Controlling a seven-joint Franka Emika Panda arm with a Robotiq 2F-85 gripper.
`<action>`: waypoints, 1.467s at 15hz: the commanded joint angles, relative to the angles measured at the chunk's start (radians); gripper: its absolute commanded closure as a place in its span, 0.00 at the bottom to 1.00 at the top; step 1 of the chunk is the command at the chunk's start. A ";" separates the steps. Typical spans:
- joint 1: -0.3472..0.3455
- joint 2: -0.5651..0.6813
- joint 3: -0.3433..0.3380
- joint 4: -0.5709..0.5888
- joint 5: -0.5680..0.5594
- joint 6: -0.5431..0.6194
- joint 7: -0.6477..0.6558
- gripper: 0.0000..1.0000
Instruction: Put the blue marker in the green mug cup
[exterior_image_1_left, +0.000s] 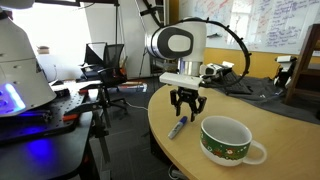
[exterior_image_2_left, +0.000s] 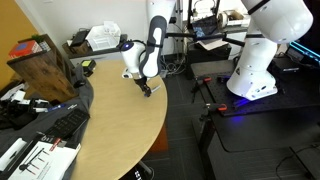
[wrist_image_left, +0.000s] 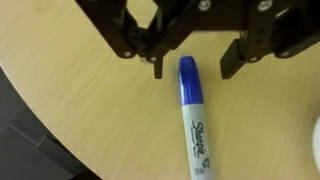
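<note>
The blue marker (wrist_image_left: 194, 113) lies flat on the light wooden table (wrist_image_left: 80, 110), blue cap toward my gripper and pale labelled body pointing away. It also shows in an exterior view (exterior_image_1_left: 178, 128). My gripper (wrist_image_left: 192, 70) is open and empty, hanging just above the marker with its cap between the two fingertips. It shows in both exterior views (exterior_image_1_left: 187, 105) (exterior_image_2_left: 146, 90). The green mug cup (exterior_image_1_left: 227, 140) stands upright on the table beside the marker, white inside, handle pointing away from the marker. Only its pale rim (wrist_image_left: 316, 140) shows in the wrist view.
The table's curved edge (exterior_image_1_left: 155, 125) runs close beside the marker, with dark floor below. A wooden box (exterior_image_2_left: 45, 70), dark cloth and papers (exterior_image_2_left: 30, 155) sit at the table's far end. A white robot base (exterior_image_2_left: 262, 60) and office chairs (exterior_image_1_left: 108, 62) stand off the table.
</note>
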 joint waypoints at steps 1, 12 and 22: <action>-0.014 0.017 0.010 0.023 0.007 -0.031 -0.020 0.64; -0.104 -0.096 0.074 -0.105 0.042 0.148 -0.021 0.94; -0.349 -0.249 0.250 -0.282 0.025 0.451 -0.078 0.94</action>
